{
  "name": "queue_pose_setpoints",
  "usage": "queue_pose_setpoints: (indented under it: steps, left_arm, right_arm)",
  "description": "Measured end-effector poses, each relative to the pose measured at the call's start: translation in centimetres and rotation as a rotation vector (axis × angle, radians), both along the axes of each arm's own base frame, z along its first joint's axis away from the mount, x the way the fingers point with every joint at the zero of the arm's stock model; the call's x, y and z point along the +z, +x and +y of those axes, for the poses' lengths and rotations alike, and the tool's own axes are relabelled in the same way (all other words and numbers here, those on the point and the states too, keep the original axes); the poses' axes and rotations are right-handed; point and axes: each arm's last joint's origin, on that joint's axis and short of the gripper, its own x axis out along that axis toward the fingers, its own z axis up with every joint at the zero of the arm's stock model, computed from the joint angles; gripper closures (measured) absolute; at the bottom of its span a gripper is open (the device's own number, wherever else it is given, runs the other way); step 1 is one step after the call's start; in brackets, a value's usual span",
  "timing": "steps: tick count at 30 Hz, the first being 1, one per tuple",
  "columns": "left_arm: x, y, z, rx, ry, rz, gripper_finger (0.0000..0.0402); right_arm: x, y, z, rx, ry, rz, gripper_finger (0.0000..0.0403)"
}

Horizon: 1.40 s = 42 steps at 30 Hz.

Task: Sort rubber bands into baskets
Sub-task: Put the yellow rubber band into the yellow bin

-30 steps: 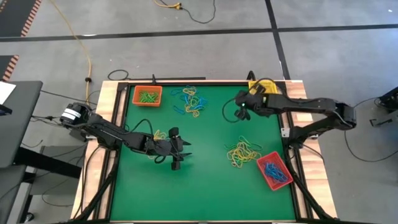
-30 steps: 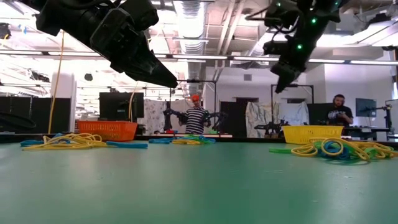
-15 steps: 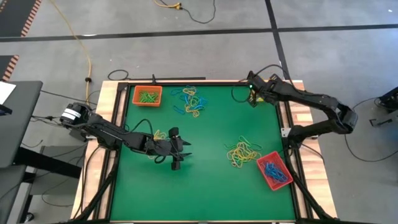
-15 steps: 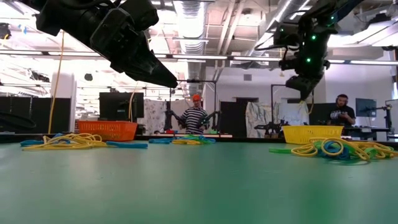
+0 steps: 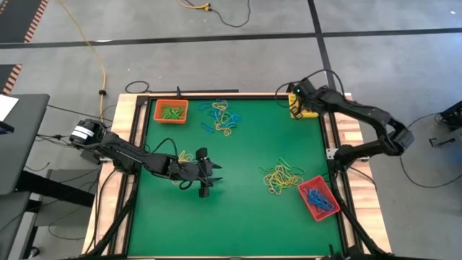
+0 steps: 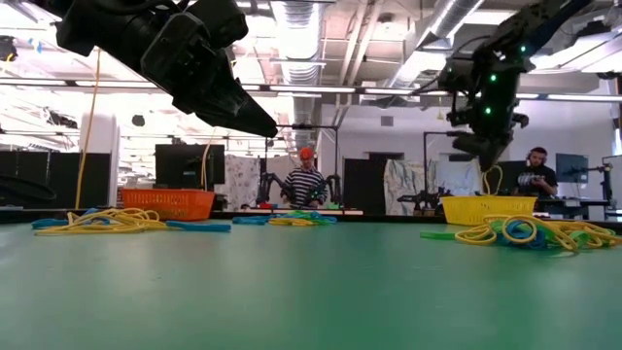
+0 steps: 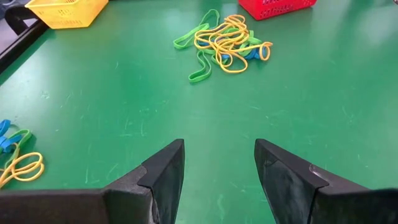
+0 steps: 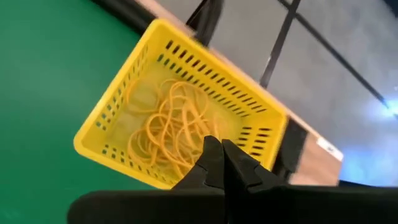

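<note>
1. The landmark is the yellow slotted plastic basket, which stands at the far right corner of the green table.
2. The right gripper hangs directly above this basket, with its two dark fingers pressed together. In the low view a thin yellow rubber band dangles from it into the basket, so the fingers look pinched on the loop.
3. I judge the step in hand is the drop. To do it well, the fingers should part only while the loop hangs inside the basket walls, above the yellow bands already lying there.
4. The loop may cling to a finger, so the gripper should lift straight up.
5. Farther from the basket, toward the red plastic basket, lies a mixed pile of yellow, green and blue bands, probably the next source.
6. Farthest from the basket, the left gripper waits above the table with its fingers apart and empty.
</note>
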Motion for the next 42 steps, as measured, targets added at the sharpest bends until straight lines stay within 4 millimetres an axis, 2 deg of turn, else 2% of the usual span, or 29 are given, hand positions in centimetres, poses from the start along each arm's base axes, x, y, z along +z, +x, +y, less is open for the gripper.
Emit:
queue_pose_setpoints:
  steps: [10,18,34,42]
  left_arm:
    - [0.0,0.0,0.0,0.001,-0.001,0.000,0.0216]
    - [0.0,0.0,0.0,-0.001,0.000,0.000,0.0216]
    - [0.0,0.0,0.0,-0.004,0.007,0.002,0.0216]
    - [0.0,0.0,0.0,-0.004,0.008,0.002,0.0216]
  right_arm:
    - [-3.2,0.6,-1.3,-0.006,0.074,0.032,0.0384]
    - [-3.9,1.1,-1.9,-0.009,0.061,0.013,0.0341]
    - [-2.5,1.3,-1.0,0.018,0.053,-0.071,0.0244]
    - [-0.5,2.7,1.3,0.102,-0.009,-0.148,0.0219]
